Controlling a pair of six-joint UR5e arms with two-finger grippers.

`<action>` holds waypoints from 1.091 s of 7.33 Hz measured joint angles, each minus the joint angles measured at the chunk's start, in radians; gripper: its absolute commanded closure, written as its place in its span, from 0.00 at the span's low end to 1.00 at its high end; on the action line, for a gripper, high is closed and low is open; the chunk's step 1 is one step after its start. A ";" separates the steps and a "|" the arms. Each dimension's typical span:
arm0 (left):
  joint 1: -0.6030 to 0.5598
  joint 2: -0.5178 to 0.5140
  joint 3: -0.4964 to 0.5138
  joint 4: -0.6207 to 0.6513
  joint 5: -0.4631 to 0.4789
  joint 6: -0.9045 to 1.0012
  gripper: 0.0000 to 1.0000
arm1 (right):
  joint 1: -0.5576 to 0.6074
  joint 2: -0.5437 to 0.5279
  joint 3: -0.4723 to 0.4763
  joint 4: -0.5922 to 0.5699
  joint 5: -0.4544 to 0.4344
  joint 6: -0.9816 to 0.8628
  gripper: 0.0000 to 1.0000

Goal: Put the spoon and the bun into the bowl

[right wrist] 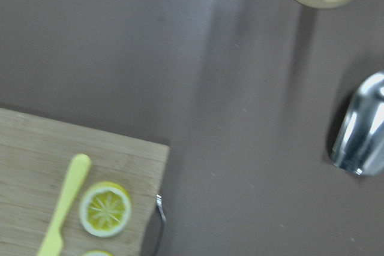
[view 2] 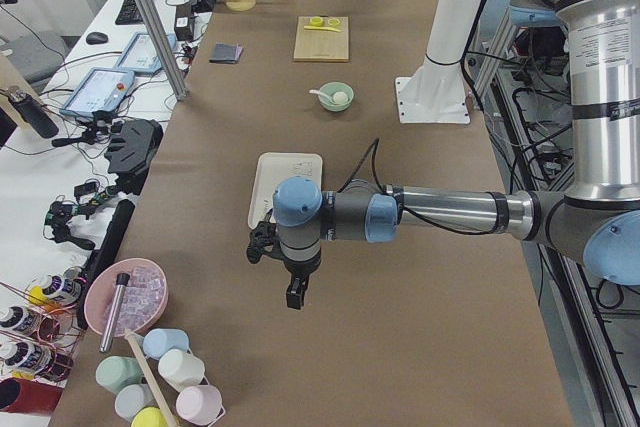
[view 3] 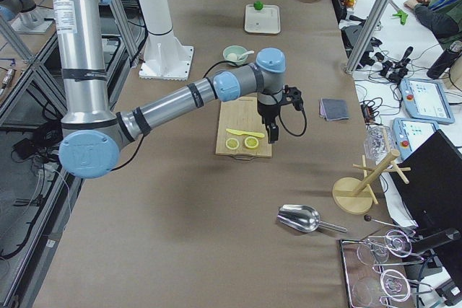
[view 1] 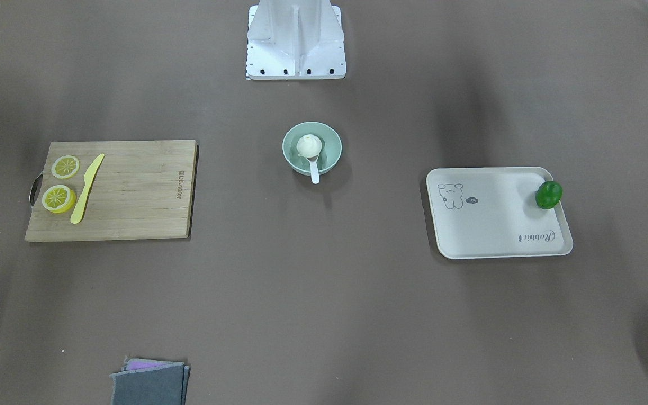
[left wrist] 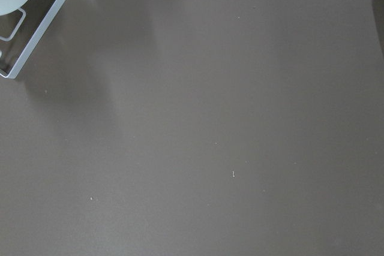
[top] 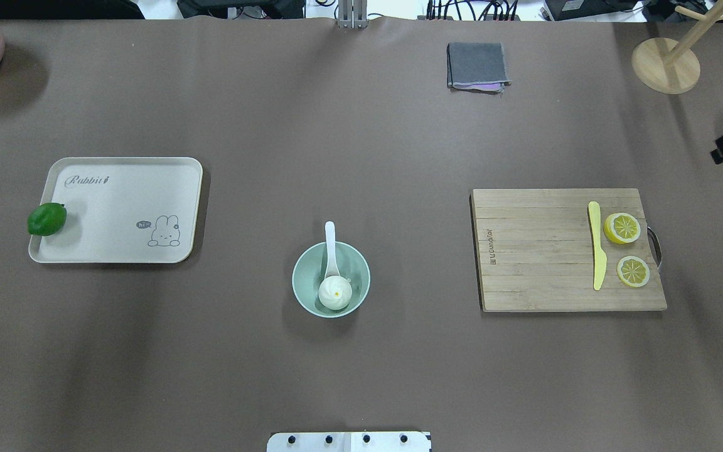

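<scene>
Both task items look home, so no grasp seems needed. The bun (top: 335, 293) sits in the bowl (top: 300, 276). The spoon (top: 330, 242) has its scoop inside by the bun, w/ the handle leaning out over the rim.

L gripper (view 2: 293, 295) hangs over bare bench. The tray (top: 123, 207), w/ a green fruit (top: 47, 219) at its edge, lies between it and the bowl, which is well apart from it. R gripper (view 3: 273, 133) hangs by the outer end of the board (top: 537, 251), near the knife (top: 597, 245) and lemon slices (top: 622, 228), and the bowl is past the board from it. You can't tell how far either gripper is open. Neither seems to carry anything.

If you must redo it:
- Bun: prob. soft and light, so pinch gently across its sides.
- Spoon: prob. stiff and slick, so take the handle where it clears the rim.
- Bowl: light, may slide if nudged.

Nothing stands close around the bowl. A folded cloth (top: 476, 65) lies well off.
</scene>
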 measured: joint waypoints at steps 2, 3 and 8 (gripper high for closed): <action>-0.006 0.008 -0.029 -0.001 0.002 0.003 0.01 | 0.123 -0.114 -0.023 -0.001 0.004 -0.080 0.00; -0.007 0.014 -0.038 -0.002 0.003 0.004 0.01 | 0.166 -0.148 -0.035 -0.001 0.008 -0.140 0.00; -0.007 0.019 -0.037 -0.003 0.003 0.006 0.01 | 0.224 -0.240 -0.086 -0.001 0.155 -0.223 0.00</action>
